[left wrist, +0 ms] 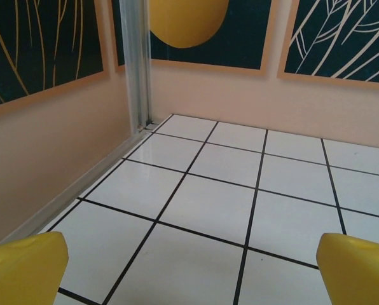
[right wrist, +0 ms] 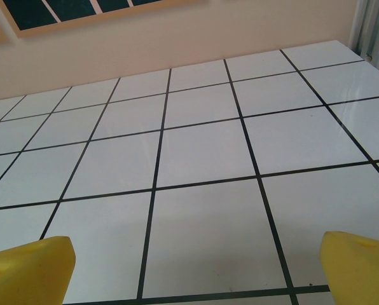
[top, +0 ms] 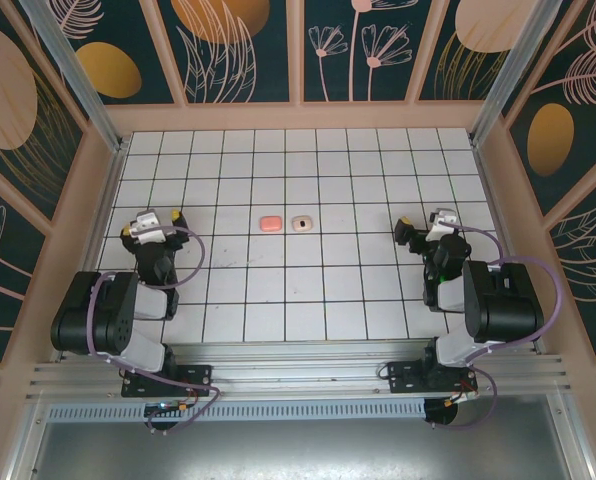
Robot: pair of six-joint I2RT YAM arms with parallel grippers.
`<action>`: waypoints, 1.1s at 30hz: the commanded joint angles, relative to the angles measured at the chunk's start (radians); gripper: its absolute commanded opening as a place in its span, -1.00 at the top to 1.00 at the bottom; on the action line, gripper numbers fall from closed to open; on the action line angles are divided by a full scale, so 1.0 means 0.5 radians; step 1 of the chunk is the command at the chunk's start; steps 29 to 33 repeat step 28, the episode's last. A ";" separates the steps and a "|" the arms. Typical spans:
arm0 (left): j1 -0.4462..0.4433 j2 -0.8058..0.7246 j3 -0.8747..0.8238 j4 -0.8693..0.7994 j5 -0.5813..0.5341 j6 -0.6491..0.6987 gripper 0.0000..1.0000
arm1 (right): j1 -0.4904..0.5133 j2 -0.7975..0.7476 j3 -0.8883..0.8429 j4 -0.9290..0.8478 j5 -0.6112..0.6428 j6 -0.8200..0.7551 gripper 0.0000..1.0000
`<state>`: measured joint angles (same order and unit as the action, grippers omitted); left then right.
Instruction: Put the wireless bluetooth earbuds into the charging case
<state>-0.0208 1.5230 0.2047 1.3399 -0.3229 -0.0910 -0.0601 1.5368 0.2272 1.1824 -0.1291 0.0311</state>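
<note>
The left gripper, wide open and empty, sits well left of the charging case; the right gripper, likewise, well right.

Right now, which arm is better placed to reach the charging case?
Probably right. The right gripper stands open and looks nearer the charging case; from the left gripper, the salmon-pink piece lies in between.

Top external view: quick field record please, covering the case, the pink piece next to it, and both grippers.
charging case: flat on the table, mid grid, darker middle
pink piece: on the case's left, same row, narrow gap between them
left gripper: open, nothing held, far left of both items
right gripper: open, nothing held, far right of both items
table: white tiles, black grid lines
</note>
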 commanded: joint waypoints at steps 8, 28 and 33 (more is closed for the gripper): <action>0.012 -0.010 0.038 -0.094 0.217 -0.007 -0.98 | -0.001 0.001 0.018 0.117 0.019 -0.047 -0.98; 0.011 -0.007 0.057 -0.127 0.319 0.029 -0.97 | -0.001 0.002 0.018 0.117 0.019 -0.047 -0.98; 0.011 -0.007 0.057 -0.127 0.319 0.029 -0.97 | -0.001 0.002 0.018 0.117 0.019 -0.047 -0.98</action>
